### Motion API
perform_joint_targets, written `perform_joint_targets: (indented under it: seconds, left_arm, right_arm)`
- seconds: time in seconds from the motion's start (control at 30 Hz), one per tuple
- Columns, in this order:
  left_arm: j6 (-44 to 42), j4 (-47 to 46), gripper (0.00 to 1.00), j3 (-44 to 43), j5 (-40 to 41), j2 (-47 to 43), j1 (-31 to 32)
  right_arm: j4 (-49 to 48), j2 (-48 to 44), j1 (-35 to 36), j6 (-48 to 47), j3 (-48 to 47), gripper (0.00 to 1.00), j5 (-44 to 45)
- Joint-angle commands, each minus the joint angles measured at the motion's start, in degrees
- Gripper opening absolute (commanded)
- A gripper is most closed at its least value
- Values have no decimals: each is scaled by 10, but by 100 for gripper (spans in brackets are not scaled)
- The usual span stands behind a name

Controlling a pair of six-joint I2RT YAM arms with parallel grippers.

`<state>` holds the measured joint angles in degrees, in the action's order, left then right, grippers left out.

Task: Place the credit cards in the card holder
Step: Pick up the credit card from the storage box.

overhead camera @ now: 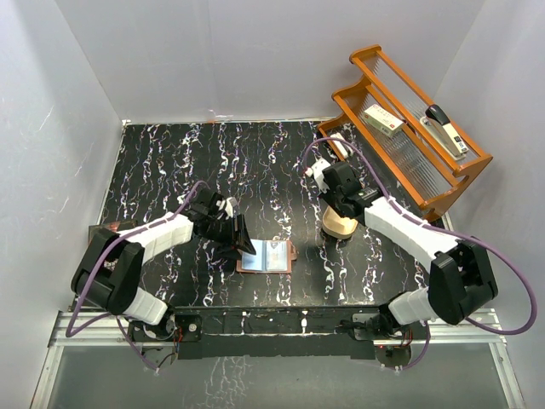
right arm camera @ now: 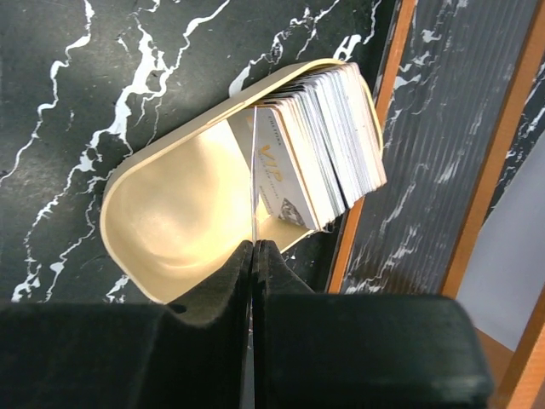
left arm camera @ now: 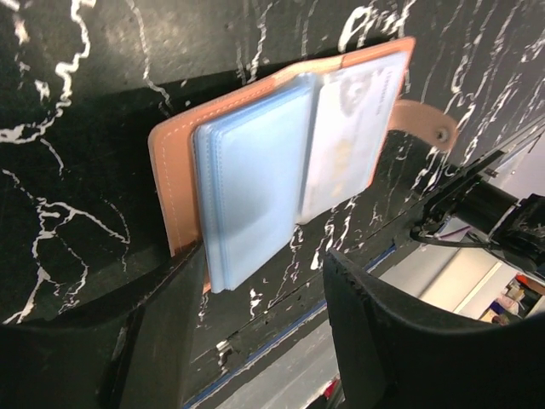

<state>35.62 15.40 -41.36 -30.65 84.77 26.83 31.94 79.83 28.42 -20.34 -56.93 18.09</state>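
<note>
Right of the open reddish-brown leather card holder (overhead camera: 266,256), w/ left hand (left arm camera: 260,281) agape beside it, right hand (right arm camera: 253,249) pinches one thin plastic credit card (right arm camera: 254,170), standing on edge, in tan oval wooden dish (right arm camera: 170,213).

Overhead cam is bright and even, just soft shadows under the arms (overhead camera: 162,234) on the desk (overhead camera: 255,162). Wrist cams run darker; the left gripper (left arm camera: 264,266) is a blurry black blob up close. The wooden dish (right arm camera: 170,213) looks slightly blown out inside.
</note>
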Motion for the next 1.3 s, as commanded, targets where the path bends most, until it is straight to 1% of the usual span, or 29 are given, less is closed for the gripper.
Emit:
perform_joint_targets:
  seconds: [0.0,0.13,0.27,0.37,0.47,0.6,0.77,0.83,0.93,1.03,1.1,1.2,1.27]
  left_arm:
    - [9,13,57,-35,-9,-37,-1]
    - [21,-2,63,-51,-24,-73,-1]
    - [31,-9,69,-68,-26,-111,-1]
    - [37,-12,71,-82,-24,-126,-2]
    - [50,-42,71,-82,-39,-136,-1]
    - [86,-115,71,-76,-79,-142,-1]
    - [167,-259,71,-49,-130,-157,-1]
    - [183,-292,70,-42,-133,-164,-1]
    - [195,-333,70,-32,-134,-176,-1]
    - [210,-378,68,-23,-143,-184,-1]
    - [221,-405,64,-20,-151,-186,-1]
    - [229,-420,53,-20,-157,-184,-2]
    - [239,-436,42,-16,-161,-182,-1]
  right_arm:
    - [16,-24,4,30,-34,0,-38]
    - [38,-42,13,67,-57,0,-87]
    - [25,-87,18,108,-51,0,-160]
    - [-8,-131,19,145,-33,0,-224]
    - [-38,-162,19,188,-20,0,-299]
    - [-103,-197,20,267,3,0,-391]
    - [-219,-223,20,376,51,0,-497]
    - [-274,-230,20,419,70,0,-533]
    - [-330,-242,21,474,93,0,-564]
    - [-362,-251,21,509,110,0,-575]
    - [-377,-251,21,529,115,0,-583]
    - [-404,-248,21,559,122,0,-592]
    - [-422,-246,21,578,128,0,-596]
